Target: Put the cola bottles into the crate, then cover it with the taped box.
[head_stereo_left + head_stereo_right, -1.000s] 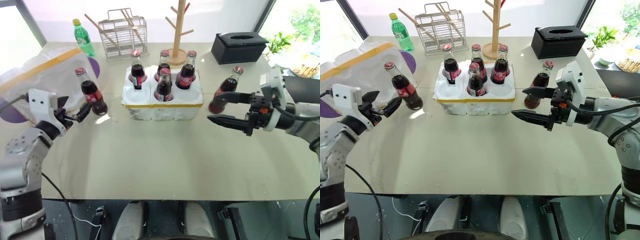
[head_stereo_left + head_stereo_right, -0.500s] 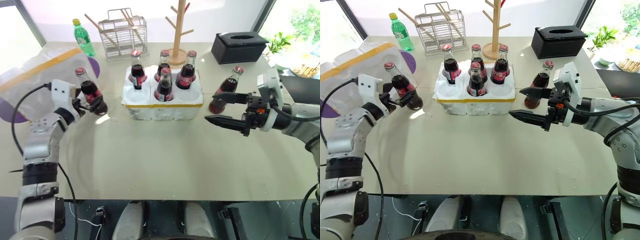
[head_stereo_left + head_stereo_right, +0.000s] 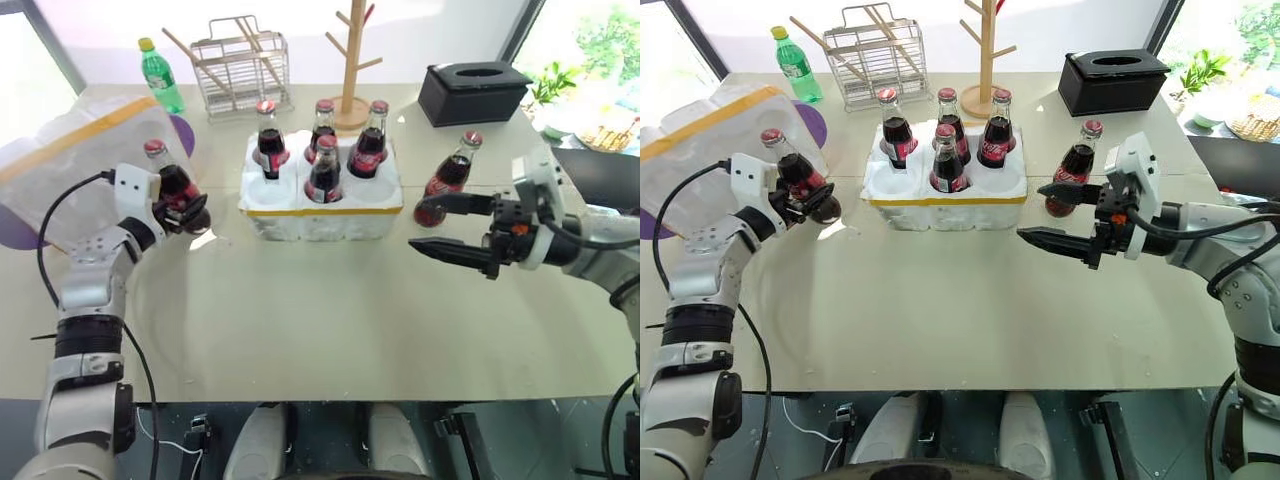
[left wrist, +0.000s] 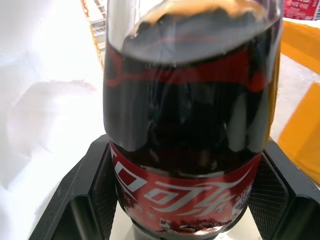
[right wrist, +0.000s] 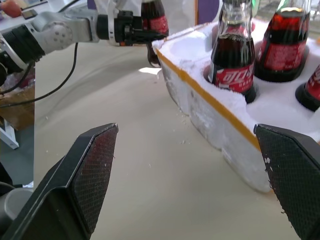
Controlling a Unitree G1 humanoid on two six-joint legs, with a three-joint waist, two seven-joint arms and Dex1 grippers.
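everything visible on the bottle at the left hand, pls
The cola bottle is small clear glass, dark cola inside, with a red cap and a red label in white script. It leans, cap tipped toward the taped box, its base low by the table left of the crate. The left hand has its two black fingers on either side of the lower body at the label. Whether the base touches the table is unclear.

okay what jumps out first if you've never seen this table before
The white foam crate at mid-table, holding four cola bottles. The left gripper has its fingers around a fifth bottle beside the taped box; the open right gripper waits near the sixth.
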